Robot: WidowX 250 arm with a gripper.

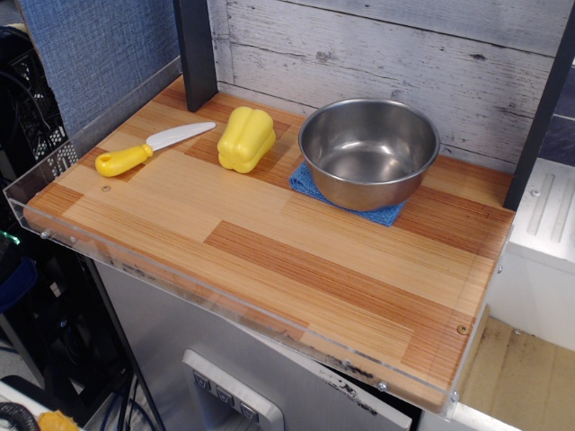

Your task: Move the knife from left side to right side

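The knife (151, 148) lies flat at the counter (296, 260) left edge, ungrasped; the end effector is out of view, state indeterminable.

A lab's mock kitchen setup: a wooden bench (269, 242) edged with clear acrylic guards (180, 292), backed by a whitewashed plank panel (377, 54), with cables (117, 395) and metal framing (193, 54) around it.

Knife (153, 149) is laid at far left of tabletop (296, 269). Toy pepper (244, 138) is set just right of it. Bowl (368, 151) is placed further right, on cloth (382, 214).
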